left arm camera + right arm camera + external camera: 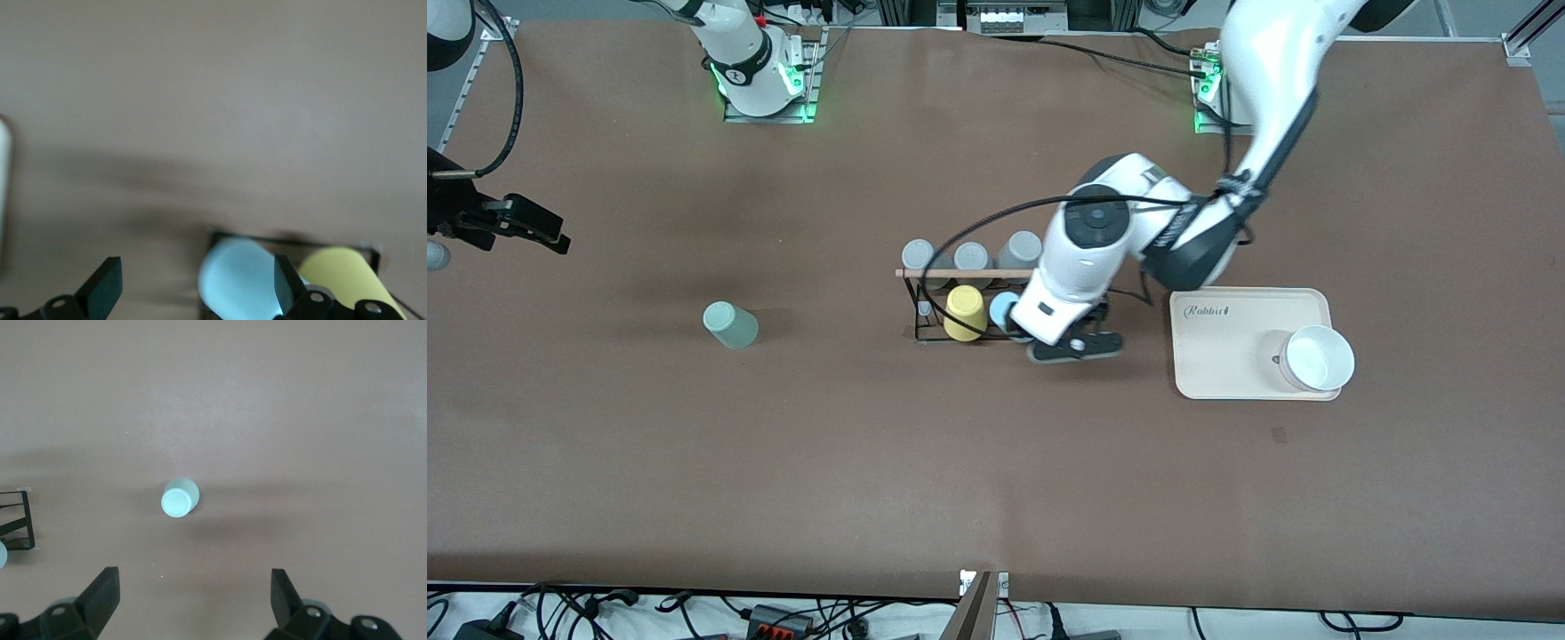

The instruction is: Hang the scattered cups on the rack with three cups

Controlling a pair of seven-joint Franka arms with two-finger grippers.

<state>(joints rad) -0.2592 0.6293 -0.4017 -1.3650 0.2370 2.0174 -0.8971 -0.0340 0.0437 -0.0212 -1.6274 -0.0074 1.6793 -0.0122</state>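
The rack (951,307) is sitting mid-table, with 3 grey cups (971,256) showing along its rod on the side nearer the robot bases. A yellow cup (965,313) is sitting on the side nearer the front camera, and the light blue cup (1003,310) is sitting just beside it, toward the left arm's end. The left claw (1077,348) is hovering beside that blue cup, at the rack's end. In the left wrist view its fingers (103,287) are spread wide with nothing between them, and the blue cup is lying apart from both pads. So the blue cup appears to be hung and released, though I cannot tell whether it is seated firmly on a peg.

The pale mint green cup (730,324) is standing alone on the bare table (996,480), well apart from the rack, toward the right arm's end. That 1 cup is what is left to hang, so the task looks about half done.

The right claw (193,603) is hanging over the table at the right arm's end, fingers splayed and empty, with the mint cup below it in its wrist view.

A beige tray (1227,373) holding a white bowl (1318,358) is lying toward the left arm's end, away from the work. The left arm is crowding the rack's end, and it may get in the way when the mint cup is brought in.
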